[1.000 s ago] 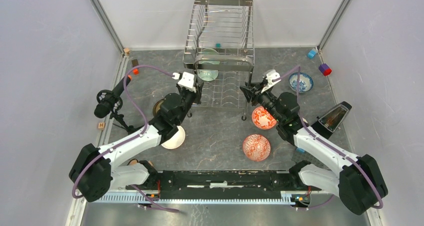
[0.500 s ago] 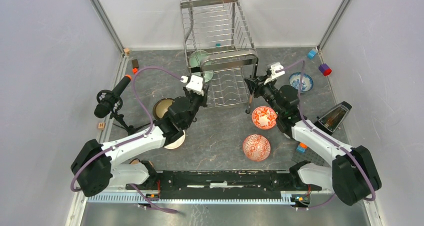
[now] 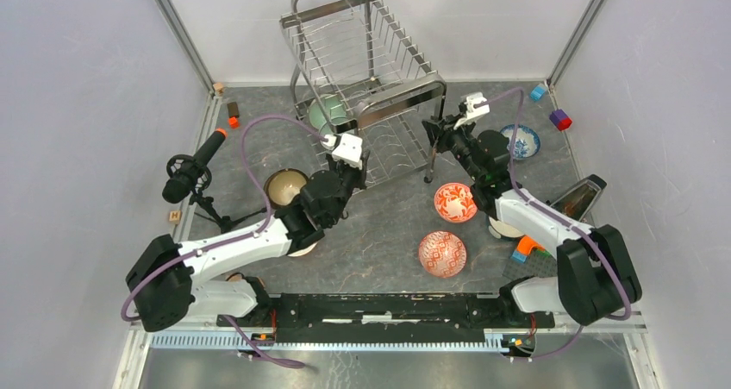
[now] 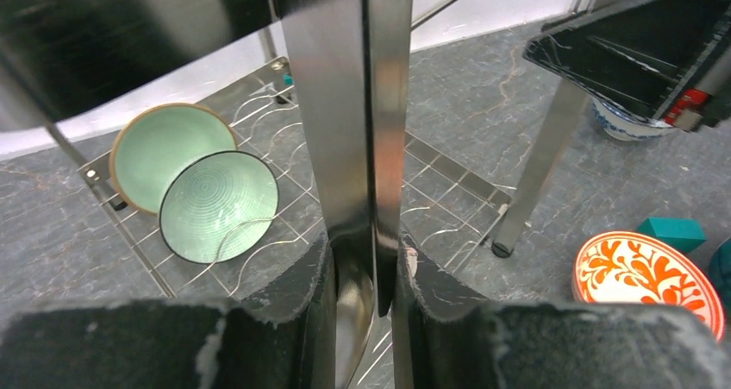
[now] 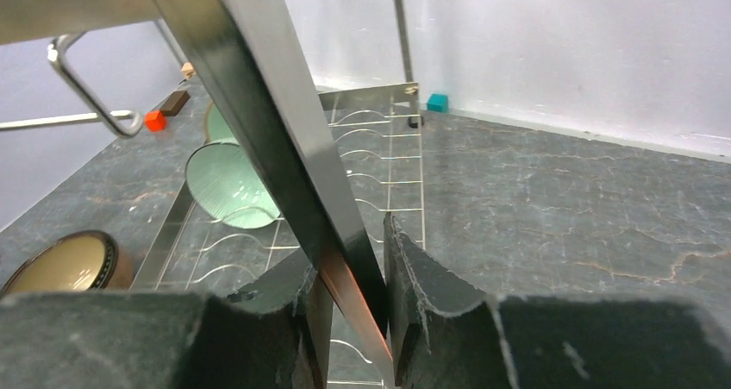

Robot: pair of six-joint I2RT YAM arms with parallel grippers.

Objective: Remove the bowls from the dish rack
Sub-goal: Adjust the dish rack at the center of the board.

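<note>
A grey marbled tabletop (image 3: 379, 234) is lying between pale walls (image 3: 78, 104), and the two-tier shiny steel wire dish rack (image 3: 362, 70) is standing askew near the back wall. The left gripper (image 4: 366, 264) is clamping a flat steel upright (image 4: 345, 104) of the rack, its black fingers (image 4: 297, 290) narrowly apart and pressing both faces. The right gripper (image 5: 349, 281) is pinching another upright (image 5: 276, 130) likewise. Two pale green ceramic bowls (image 4: 220, 203) are leaning on the lower tier, while two red-orange patterned bowls (image 3: 454, 203) are sitting on the table.

Top cam: high at near edge, looks down over whole table (image 3: 388, 225). Wrist cams: low, pressed close to rack (image 4: 345, 104) bars; left faces right, right faces left. All three share green bowls (image 3: 326, 113).
</note>
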